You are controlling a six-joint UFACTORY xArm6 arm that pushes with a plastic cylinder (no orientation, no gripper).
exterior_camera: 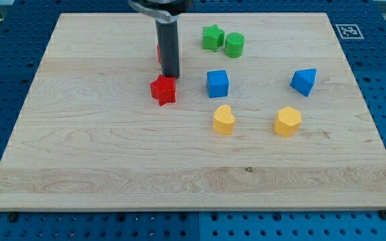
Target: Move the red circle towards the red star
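The red star (163, 90) lies on the wooden board (112, 154), left of the middle. My tip (171, 76) stands just above the star's upper edge, touching or nearly touching it. The red circle (159, 53) is almost wholly hidden behind the rod; only a thin red sliver shows at the rod's left side, above the star.
A green star (212, 37) and a green cylinder (234, 45) sit at the view's top, right of the rod. A blue cube (218, 84) lies right of the red star, a blue triangular block (303, 81) farther right. A yellow heart (224, 120) and a yellow hexagon (287, 122) lie below them.
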